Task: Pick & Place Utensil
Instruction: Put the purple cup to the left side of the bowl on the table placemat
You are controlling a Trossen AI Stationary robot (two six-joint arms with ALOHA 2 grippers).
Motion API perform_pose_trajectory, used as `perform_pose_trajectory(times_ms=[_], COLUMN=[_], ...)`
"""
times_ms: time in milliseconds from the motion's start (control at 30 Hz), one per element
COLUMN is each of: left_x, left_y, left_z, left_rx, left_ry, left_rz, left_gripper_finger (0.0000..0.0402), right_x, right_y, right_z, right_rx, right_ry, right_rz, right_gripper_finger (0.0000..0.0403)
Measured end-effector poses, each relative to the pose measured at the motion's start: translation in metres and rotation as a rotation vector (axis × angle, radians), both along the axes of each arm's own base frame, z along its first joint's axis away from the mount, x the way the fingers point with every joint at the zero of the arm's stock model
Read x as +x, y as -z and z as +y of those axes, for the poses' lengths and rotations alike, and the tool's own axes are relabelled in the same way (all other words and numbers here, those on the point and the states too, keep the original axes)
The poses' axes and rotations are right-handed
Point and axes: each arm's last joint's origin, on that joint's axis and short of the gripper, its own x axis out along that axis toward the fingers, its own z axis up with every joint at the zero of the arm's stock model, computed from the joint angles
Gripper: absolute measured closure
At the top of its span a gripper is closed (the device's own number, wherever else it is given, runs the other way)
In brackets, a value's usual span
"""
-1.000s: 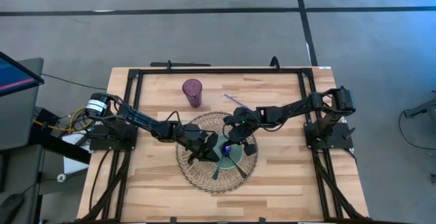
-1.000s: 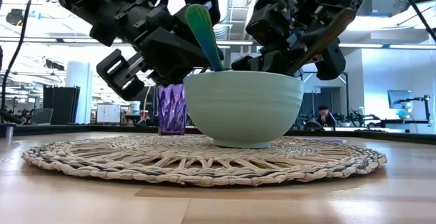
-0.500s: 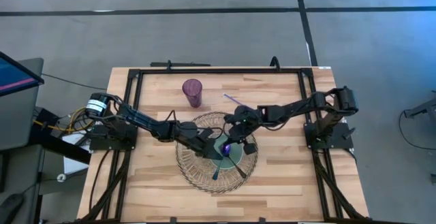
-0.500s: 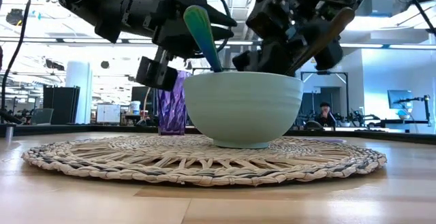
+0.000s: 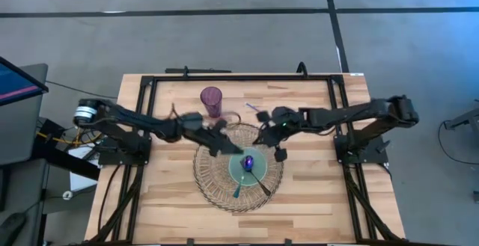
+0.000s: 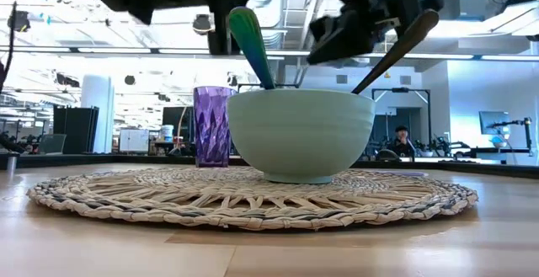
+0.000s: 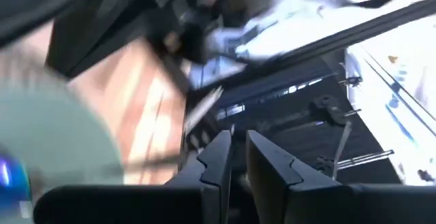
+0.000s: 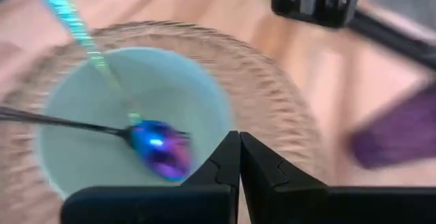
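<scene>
so the pale green bowl (image 5: 249, 167) sits in the middle of the round woven straw placemat (image 5: 213, 188), with a teal-handled spoon (image 6: 250, 43) and a dark-handled spoon (image 6: 396, 51) both leaning inside it, heads down in the bottom and handles over the rim. left gripper (image 5: 222, 143) hangs above the mat's edge with its fingers just a narrow crack apart, holding nothing, while the right gripper (image 5: 268, 137) is pinched fully closed and empty just past the bowl. purple faceted tumbler (image 5: 212, 101) stands on the wooden table (image 5: 314, 194) behind the mat.

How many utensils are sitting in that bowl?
2. Both stand in the pale green bowl on the woven mat: a teal-handled utensil leaning one way, a dark-handled utensil leaning the other. Nothing else seems hidden inside.
</scene>
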Motion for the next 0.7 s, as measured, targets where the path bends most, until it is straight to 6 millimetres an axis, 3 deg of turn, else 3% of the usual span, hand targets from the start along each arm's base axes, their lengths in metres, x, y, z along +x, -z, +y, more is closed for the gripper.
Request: perform_pose_trajectory(times_ms=[167,400,533,700], left_x=[-0.027,-0.061,-0.073,-0.077], left_y=[-0.028,-0.047,-0.056,-0.058], left_z=[0.028,0.064,0.074,0.082], left_rx=[0.179,0.494,0.743,0.897], left_ry=[-0.113,-0.295,-0.373,-0.493], left_rz=[-0.089,-0.153,-0.244,-0.237], left_gripper_finger=[0.0355,0.0355,0.0355,0.0355], right_x=[-0.021,-0.054,-0.056,-0.042], right_y=[-0.033,-0.066,-0.069,-0.052], right_z=[-0.024,-0.073,-0.093,-0.102], right_rx=[-0.104,0.036,0.193,0.255], right_ry=[0.097,0.231,0.155,0.138], right_rz=[-0.104,-0.237,-0.293,-0.250], right_gripper_finger=[0.0402,0.0402,0.0402,0.0402])
